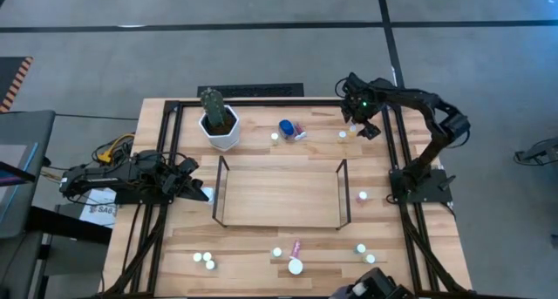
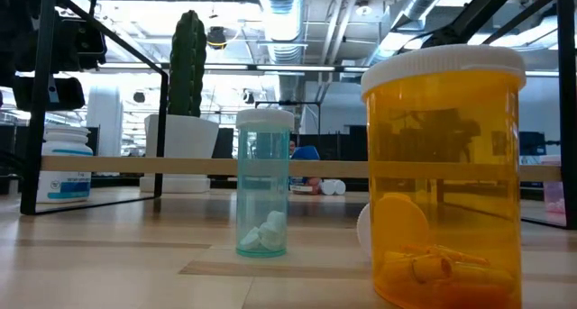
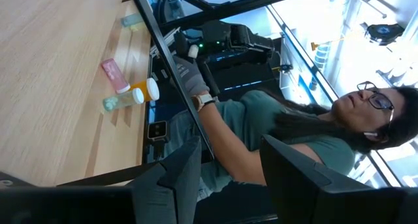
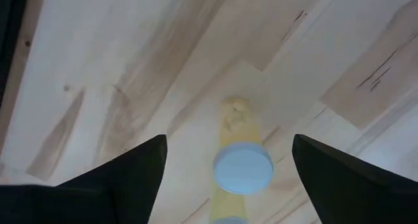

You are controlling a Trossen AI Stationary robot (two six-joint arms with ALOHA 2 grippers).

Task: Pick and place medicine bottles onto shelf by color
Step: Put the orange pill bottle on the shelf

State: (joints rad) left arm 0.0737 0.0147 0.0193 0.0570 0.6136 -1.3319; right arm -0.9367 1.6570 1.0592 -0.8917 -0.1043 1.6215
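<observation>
My right gripper (image 1: 356,125) hangs open over the table's far right part, fingers pointing down. In the right wrist view a small yellowish bottle (image 4: 243,168) with a white cap sits on the wood below and between the two fingers (image 4: 228,140), untouched. In the high view this bottle (image 1: 343,135) is between the gripper's fingers. The shelf (image 1: 279,194) stands mid-table with bare boards. My left gripper (image 1: 202,193) rests level at the table's left side, open, nothing between its fingers (image 3: 228,178).
A cactus pot (image 1: 220,125) and a blue-capped bottle (image 1: 286,127) stand behind the shelf. Several small bottles lie along the near edge (image 1: 296,266), two at the right (image 1: 363,195). An orange bottle (image 2: 444,174) and a teal one (image 2: 262,183) fill the low view. A person (image 3: 261,119) is at the table's near edge.
</observation>
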